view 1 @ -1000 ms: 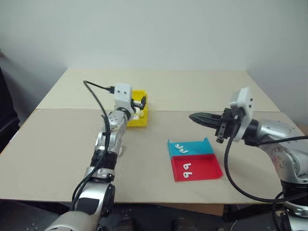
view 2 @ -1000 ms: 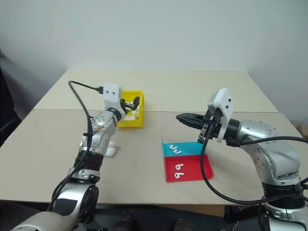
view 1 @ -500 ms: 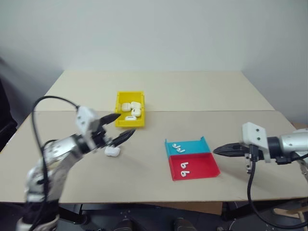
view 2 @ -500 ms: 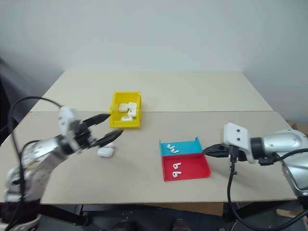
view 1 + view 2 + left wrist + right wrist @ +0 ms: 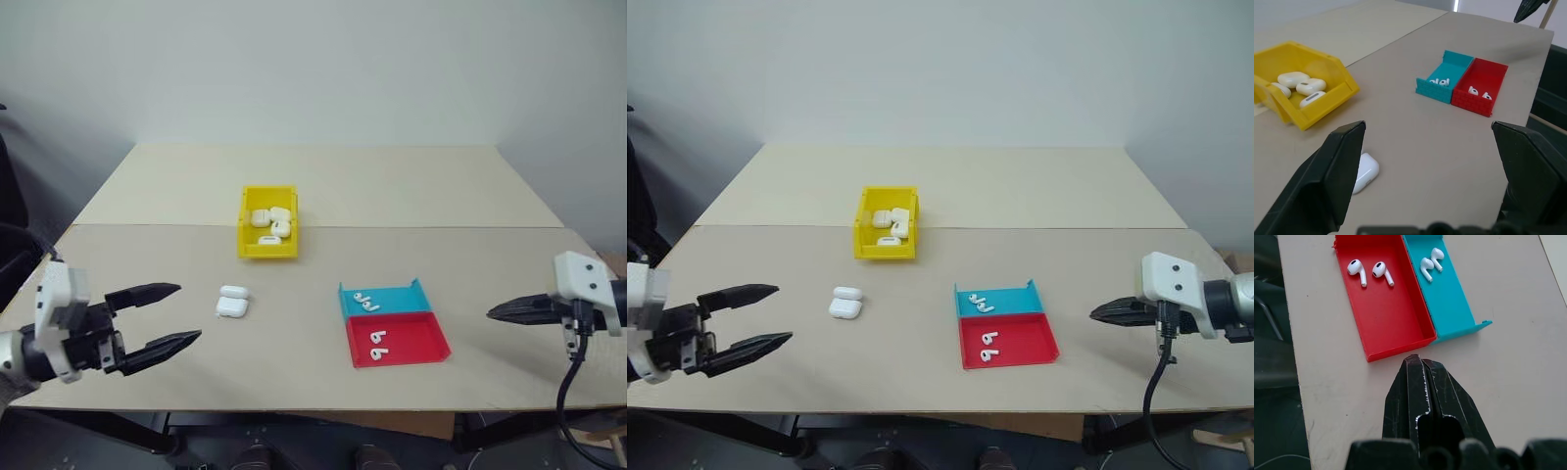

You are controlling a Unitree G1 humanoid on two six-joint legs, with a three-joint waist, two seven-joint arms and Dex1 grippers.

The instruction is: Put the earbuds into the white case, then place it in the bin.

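Left gripper point(image 5: 176, 313) jaws spread wide, right gripper point(image 5: 493, 312) jaws closed

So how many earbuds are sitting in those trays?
4: two tiny glossy white earbuds in the shallow teal plastic tray, two in the shallow red plastic tray.

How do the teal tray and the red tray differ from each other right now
The teal tray is teal; the red tray is red. In the head views the teal tray lies farther from the robot, toward the yellow bin, while the red tray sits nearer the table's front edge. The teal tray's earbuds lie close together; the red tray's pair lie side by side, slightly apart. Both are shallow, touch along one wall, and hold two earbuds each.
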